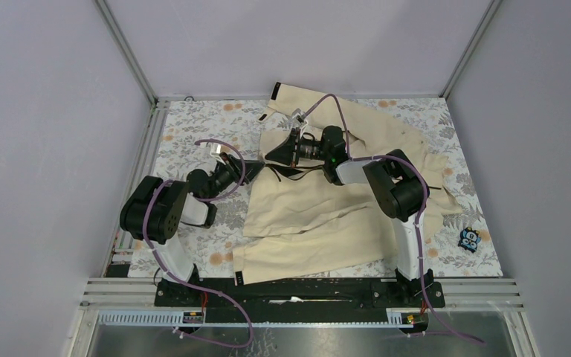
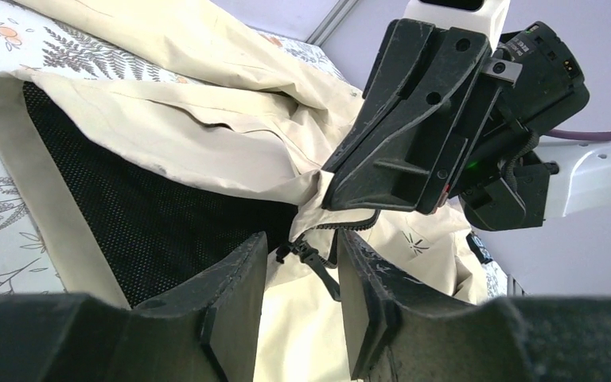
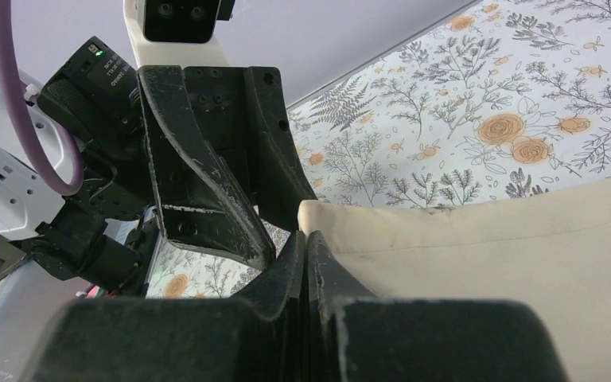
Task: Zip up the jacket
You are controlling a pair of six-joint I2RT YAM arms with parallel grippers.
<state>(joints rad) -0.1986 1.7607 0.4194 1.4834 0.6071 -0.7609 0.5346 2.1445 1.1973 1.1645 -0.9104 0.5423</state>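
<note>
The cream jacket [image 1: 320,216] lies spread over the middle and right of the floral table. My right gripper [image 1: 271,155] is shut on the jacket's front edge by the zipper. In the right wrist view its jaws [image 3: 306,239] are pressed together with cream fabric [image 3: 509,247] at their tip. My left gripper [image 1: 253,169] faces it from the left, open. In the left wrist view the black zipper pull [image 2: 316,261] hangs just beyond and between the open fingertips [image 2: 302,247], untouched. The right gripper [image 2: 336,191] pinches the fabric just above it. The dark mesh lining [image 2: 151,215] shows where the jacket front is folded open.
A small blue object [image 1: 469,239] lies at the table's right side near the front. The floral cloth [image 1: 193,134] shows bare at the left and back. Metal frame rails [image 1: 149,141] and grey walls enclose the table. The two grippers are nearly touching.
</note>
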